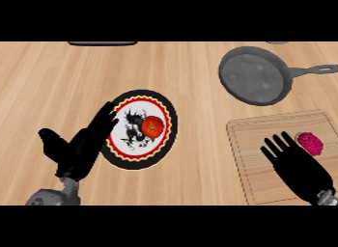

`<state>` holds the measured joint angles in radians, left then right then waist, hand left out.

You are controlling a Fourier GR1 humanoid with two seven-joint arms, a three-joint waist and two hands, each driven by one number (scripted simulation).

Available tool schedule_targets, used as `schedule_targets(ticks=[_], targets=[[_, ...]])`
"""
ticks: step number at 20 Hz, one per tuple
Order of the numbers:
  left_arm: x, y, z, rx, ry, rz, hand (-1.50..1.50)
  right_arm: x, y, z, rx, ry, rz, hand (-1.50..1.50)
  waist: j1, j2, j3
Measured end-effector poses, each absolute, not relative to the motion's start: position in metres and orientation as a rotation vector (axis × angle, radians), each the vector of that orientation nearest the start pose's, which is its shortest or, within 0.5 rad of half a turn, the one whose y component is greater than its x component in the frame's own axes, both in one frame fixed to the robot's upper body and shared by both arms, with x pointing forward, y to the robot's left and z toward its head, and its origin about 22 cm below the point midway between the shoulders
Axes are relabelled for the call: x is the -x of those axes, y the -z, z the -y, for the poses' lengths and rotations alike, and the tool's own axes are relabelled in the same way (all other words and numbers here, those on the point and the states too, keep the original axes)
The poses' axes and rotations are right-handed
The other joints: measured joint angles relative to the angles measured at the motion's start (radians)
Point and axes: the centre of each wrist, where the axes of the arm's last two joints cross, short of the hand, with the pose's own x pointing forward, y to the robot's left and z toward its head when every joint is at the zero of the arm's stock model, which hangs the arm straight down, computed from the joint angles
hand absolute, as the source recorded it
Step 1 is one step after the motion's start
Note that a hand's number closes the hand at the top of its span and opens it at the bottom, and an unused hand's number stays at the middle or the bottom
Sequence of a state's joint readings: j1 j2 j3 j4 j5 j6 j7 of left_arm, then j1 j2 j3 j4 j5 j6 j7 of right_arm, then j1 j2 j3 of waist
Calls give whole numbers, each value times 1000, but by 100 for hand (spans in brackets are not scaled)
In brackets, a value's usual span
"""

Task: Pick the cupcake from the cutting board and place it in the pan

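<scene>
A pink-topped cupcake (311, 143) stands on the wooden cutting board (272, 130) at the lower right. My right hand (298, 166) lies over the board just left of the cupcake, fingers straight and spread, not touching it. The dark grey pan (254, 75) rests at the upper right with its handle pointing right. My left hand (83, 144) is open at the lower left, fingers up, its fingertips overlapping the edge of a plate.
A black-rimmed decorated plate (129, 161) with a red tomato (152, 126) on it sits at the centre left. A dark object (102, 43) lies at the counter's far edge. Bare wooden counter (193, 72) stretches between plate, pan and board.
</scene>
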<state>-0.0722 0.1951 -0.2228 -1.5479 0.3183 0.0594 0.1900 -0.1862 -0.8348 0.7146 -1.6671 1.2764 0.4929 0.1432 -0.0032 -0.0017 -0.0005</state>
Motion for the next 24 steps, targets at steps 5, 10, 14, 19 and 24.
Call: schedule_targets(ticks=[5, 10, 14, 19, 24], targets=[[-257, -10, -223, 221, 82, 1355, 0, -223, -28, 267, 1119, -2249, 596, -150, 2, 1, 0], [-254, -15, -222, 225, 82, 1356, 0, -235, -28, 279, 1232, -2247, 568, -150, 5, 1, 0], [-248, -9, -220, 224, 82, 1359, 0, -247, -22, 283, 1246, -2242, 572, -150, 6, 2, 0], [-254, -16, -217, 227, 83, 1357, 0, -256, -21, 299, 1258, -2237, 577, -150, 5, 2, 1], [-259, -9, -213, 226, 84, 1357, 0, -263, -14, 307, 1264, -2245, 596, 150, 5, 2, 0]])
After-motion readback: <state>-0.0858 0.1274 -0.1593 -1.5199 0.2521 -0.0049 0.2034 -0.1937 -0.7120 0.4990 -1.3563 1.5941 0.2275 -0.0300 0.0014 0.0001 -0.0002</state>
